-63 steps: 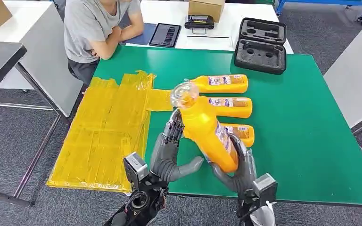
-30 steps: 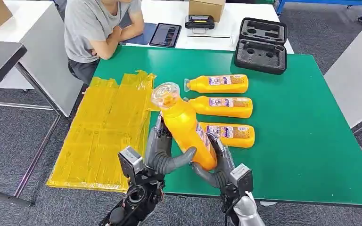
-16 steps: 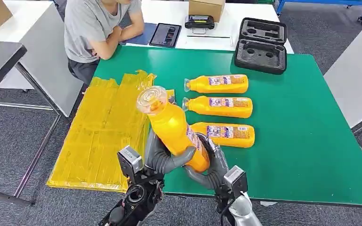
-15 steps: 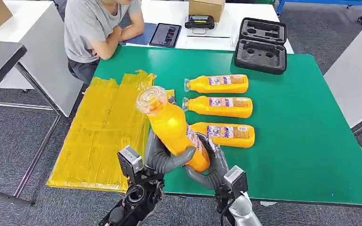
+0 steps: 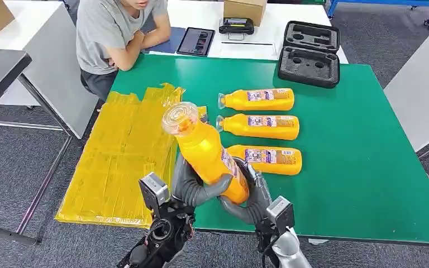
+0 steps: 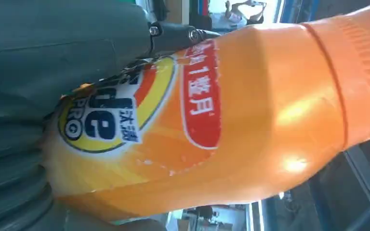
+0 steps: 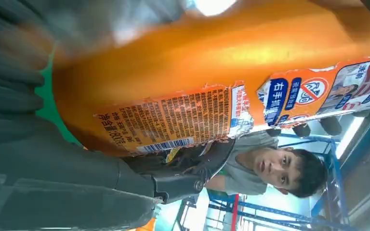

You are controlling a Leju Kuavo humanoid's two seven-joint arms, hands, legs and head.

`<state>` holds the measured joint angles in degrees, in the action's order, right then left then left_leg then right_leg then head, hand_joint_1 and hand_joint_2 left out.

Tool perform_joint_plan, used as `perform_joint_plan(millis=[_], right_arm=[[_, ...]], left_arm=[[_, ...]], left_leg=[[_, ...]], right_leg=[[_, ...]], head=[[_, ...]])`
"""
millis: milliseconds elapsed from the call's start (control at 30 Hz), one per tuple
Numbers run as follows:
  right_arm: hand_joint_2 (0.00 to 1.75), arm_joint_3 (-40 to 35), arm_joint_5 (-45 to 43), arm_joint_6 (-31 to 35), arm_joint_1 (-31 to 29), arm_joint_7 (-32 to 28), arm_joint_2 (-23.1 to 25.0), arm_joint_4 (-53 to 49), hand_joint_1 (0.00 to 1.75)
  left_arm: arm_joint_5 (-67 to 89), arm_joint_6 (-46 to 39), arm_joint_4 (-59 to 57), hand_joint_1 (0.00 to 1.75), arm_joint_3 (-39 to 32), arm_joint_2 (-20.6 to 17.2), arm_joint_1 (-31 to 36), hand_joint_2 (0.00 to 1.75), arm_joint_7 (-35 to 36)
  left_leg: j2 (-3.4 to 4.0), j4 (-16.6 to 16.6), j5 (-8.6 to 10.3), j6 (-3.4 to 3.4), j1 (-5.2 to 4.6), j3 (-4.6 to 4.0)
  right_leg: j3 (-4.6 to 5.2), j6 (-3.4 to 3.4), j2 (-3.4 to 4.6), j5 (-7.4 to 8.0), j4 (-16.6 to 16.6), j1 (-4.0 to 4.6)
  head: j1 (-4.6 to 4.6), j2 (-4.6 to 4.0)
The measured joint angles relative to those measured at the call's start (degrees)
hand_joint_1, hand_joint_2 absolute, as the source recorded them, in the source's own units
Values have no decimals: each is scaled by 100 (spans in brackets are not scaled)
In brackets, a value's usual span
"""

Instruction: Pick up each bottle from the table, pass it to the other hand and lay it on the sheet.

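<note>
An orange bottle (image 5: 204,151) with a clear cap is tilted up over the table's near edge, cap toward the yellow sheet (image 5: 123,151). My left hand (image 5: 192,187) wraps its lower body from the left, thumb across the front. My right hand (image 5: 248,198) cups its base from the right. Up close, the bottle's label (image 6: 231,120) lies against my left hand (image 6: 53,62), and the bottle (image 7: 212,62) rests in my right hand (image 7: 24,144). Three more orange bottles (image 5: 260,99) (image 5: 262,127) (image 5: 268,159) lie side by side on the green table (image 5: 357,167).
A person (image 5: 114,33) sits at the table's far left corner with arms folded. A black foam case (image 5: 309,53) lies at the far edge; a tablet (image 5: 195,41) and a cardboard box (image 5: 244,8) sit on the white table behind. A grey table (image 5: 0,67) stands left.
My right hand has carried the bottle left, off the row of bottles and into my left hand, whose thumb has closed across it. In the last half second nothing has moved.
</note>
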<state>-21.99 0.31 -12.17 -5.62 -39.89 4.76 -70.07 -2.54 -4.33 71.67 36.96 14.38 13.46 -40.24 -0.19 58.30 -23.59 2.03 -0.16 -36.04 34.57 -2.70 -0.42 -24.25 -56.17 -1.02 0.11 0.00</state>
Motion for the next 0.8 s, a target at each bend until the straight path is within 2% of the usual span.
perform_joint_plan(millis=[633, 667, 800], right_arm=[[175, 94, -13, 20, 101, 0, -103, -142, 175], [175, 98, -13, 20, 101, 0, -103, -142, 175], [175, 124, 22, 22, 95, 0, -103, -142, 175]], left_arm=[[-37, 168, -9, 0, -33, 0, -22, 175, 0], [-35, 168, -9, 0, -33, 0, -23, 0, 0], [7, 168, 68, 0, -26, 0, -29, 0, 0]], left_leg=[[0, 0, 0, 0, 0, 0], [0, 0, 0, 0, 0, 0], [0, 0, 0, 0, 0, 0]], right_leg=[[0, 0, 0, 0, 0, 0], [0, 0, 0, 0, -1, 0], [-1, 0, 0, 0, 0, 0]], head=[[0, 0], [-2, 0], [-2, 0]])
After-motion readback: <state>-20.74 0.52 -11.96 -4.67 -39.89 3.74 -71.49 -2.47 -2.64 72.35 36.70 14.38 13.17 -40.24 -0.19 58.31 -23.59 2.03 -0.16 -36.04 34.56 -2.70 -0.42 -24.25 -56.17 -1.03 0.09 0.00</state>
